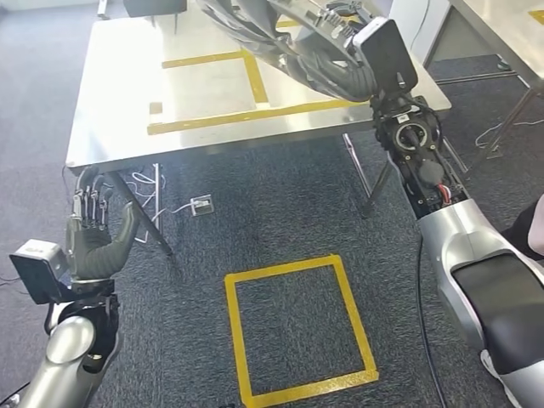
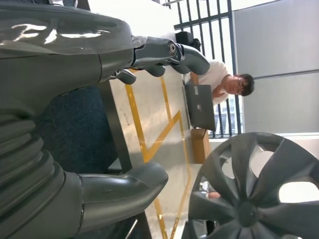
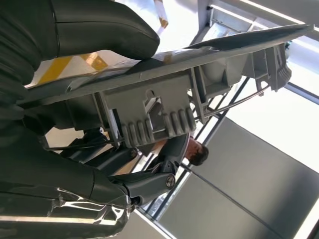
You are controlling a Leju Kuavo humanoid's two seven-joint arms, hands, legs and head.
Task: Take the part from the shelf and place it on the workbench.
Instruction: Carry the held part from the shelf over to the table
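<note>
The part is a dark grey spoked wheel cover. My right hand grips its rim and holds it tilted above the far right of the steel workbench. In the right wrist view the thumb lies on one face of the cover's edge and the fingers on the other. My left hand is raised low at the left, in front of the bench, fingers apart and holding nothing. The left wrist view looks past its thumb and fingers to the cover and the bench top.
Yellow tape lines cross the bench top. A yellow tape square marks the carpet in front of me. Cables and a small white box lie under the bench. A second table stands at the far right. A person sits at a laptop beyond the bench.
</note>
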